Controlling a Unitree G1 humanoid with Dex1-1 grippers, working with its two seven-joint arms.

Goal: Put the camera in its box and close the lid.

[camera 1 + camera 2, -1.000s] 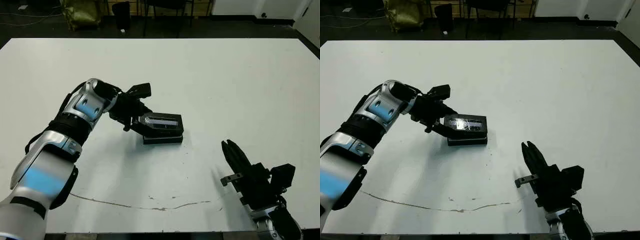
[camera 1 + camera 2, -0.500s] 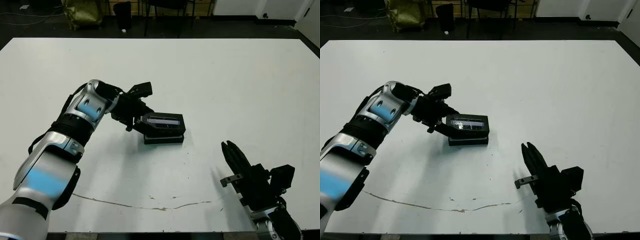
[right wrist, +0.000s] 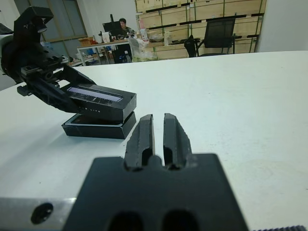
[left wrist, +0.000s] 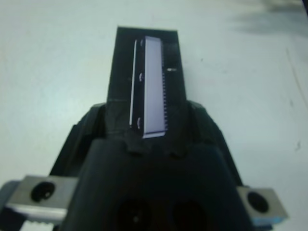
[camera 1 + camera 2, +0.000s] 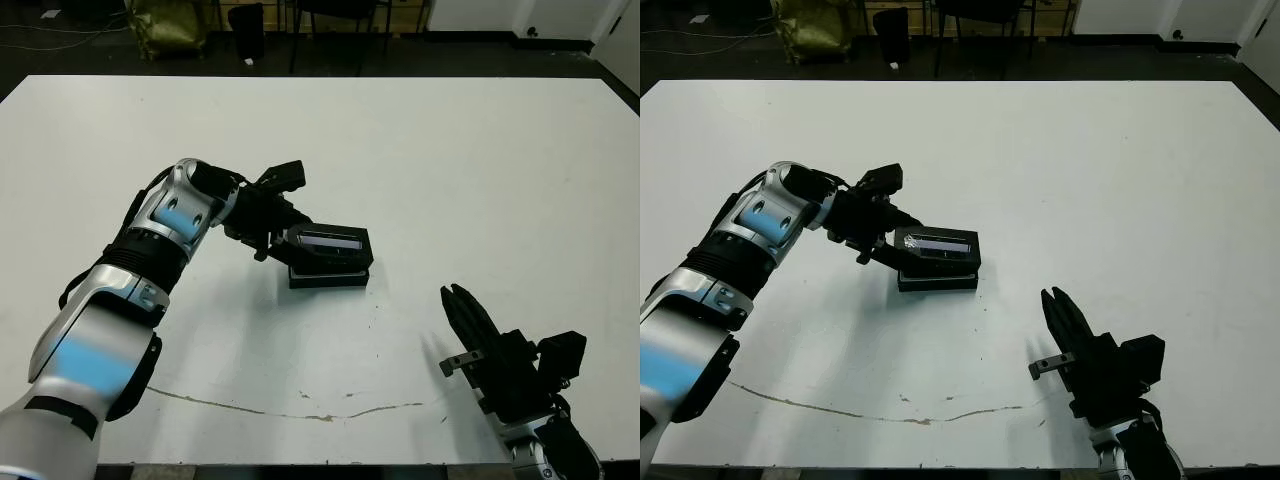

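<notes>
- Head views: the lid (image 5: 330, 241) sits over the box (image 5: 328, 277), near the middle of the desk (image 5: 450, 160), and looks not fully seated. The left hand (image 5: 281, 238) pinches the lid's short end, its arm reaching in low. The lid looks light and rigid with a glossy, slippery top, so its edges are the safer hold.
- Left wrist view: fingers flank the lid's end.
- Right wrist view: the right hand (image 3: 157, 134), fingers pressed together, idles near the box; the lid tilts slightly. The camera is not visible.
</notes>
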